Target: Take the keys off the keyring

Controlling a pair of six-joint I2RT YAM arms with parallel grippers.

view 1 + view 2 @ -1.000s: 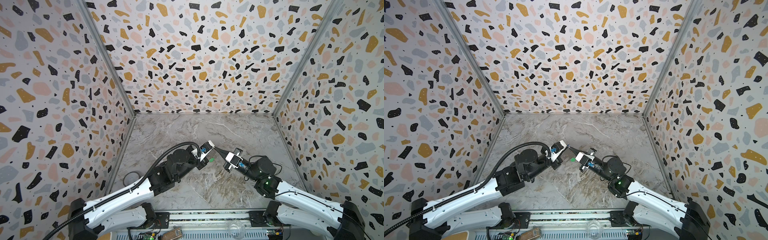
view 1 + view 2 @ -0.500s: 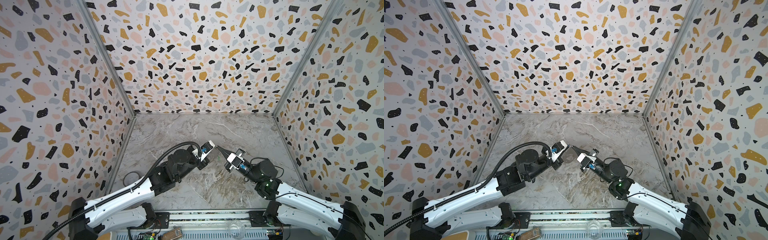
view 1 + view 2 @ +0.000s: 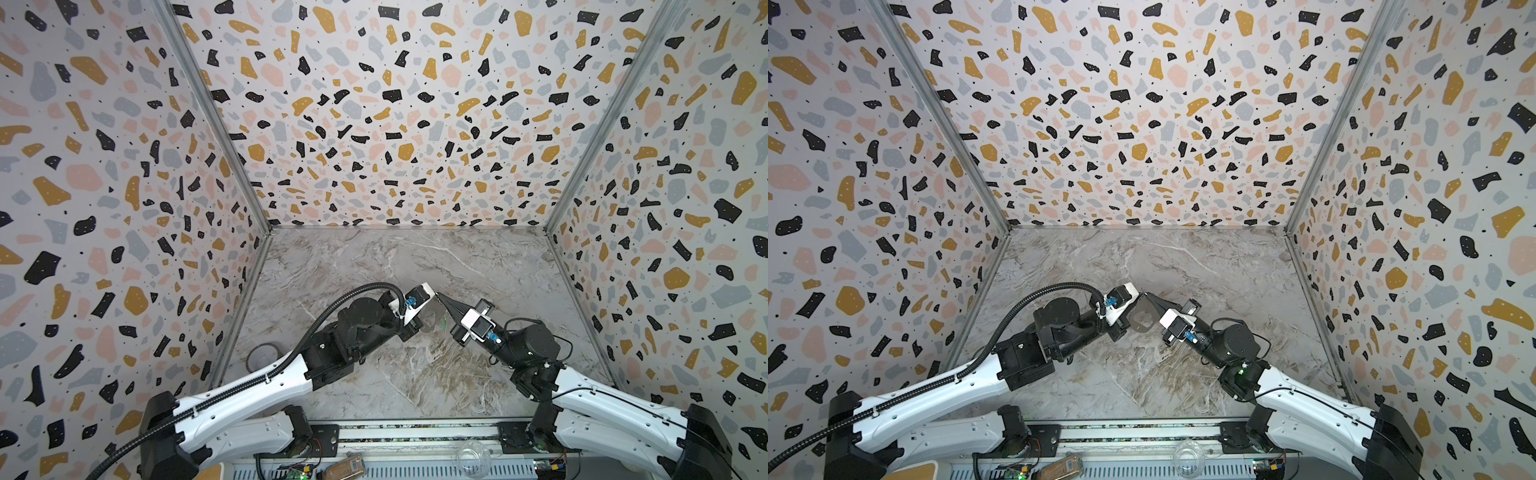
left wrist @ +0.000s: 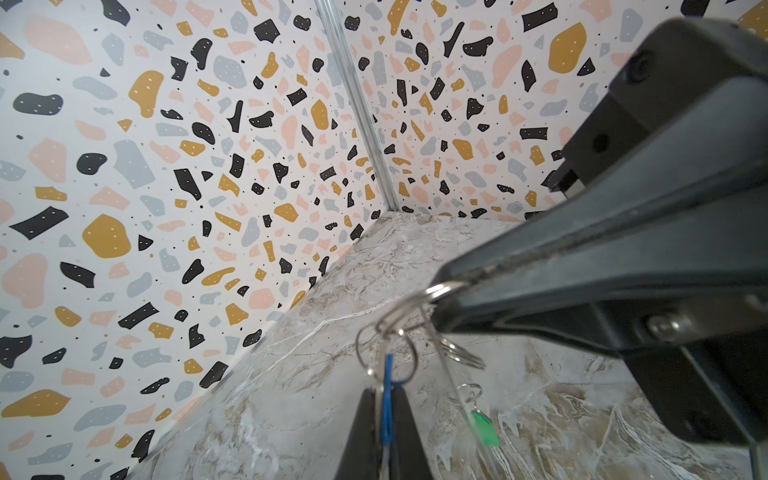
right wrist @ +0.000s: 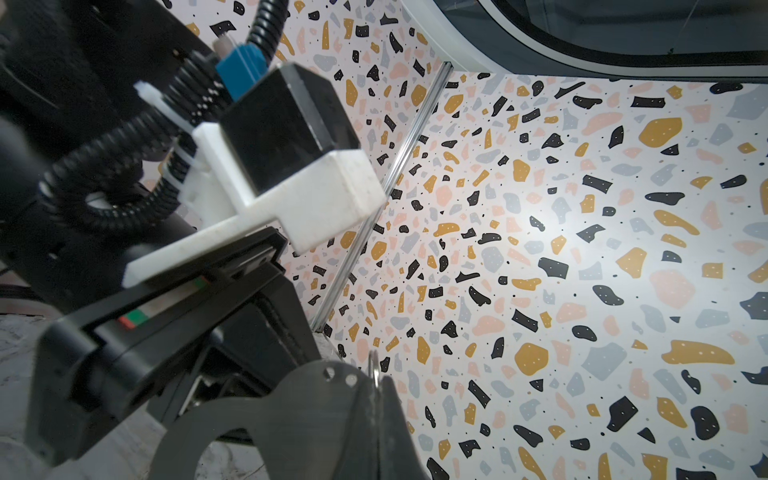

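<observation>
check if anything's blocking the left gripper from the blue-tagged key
Nothing visible: the left gripper is shut on the blue tag itself, while the right gripper pinches the metal ring.

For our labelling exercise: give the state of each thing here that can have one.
left tool: shut on blue-tagged key.
right tool: shut on keyring.
blue-tagged key: gripped, attached to keyring.
green-tagged key: dangling ungripped from keyring.
keyring: held in the air.

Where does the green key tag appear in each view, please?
In a top view: green tag dangles near the centre.
In a top view: not discernible beneath the right gripper.
Left wrist: tag hangs beneath that gripper.
Right wrist: not visible.
Shared landmark: the right gripper's closed tip.
</observation>
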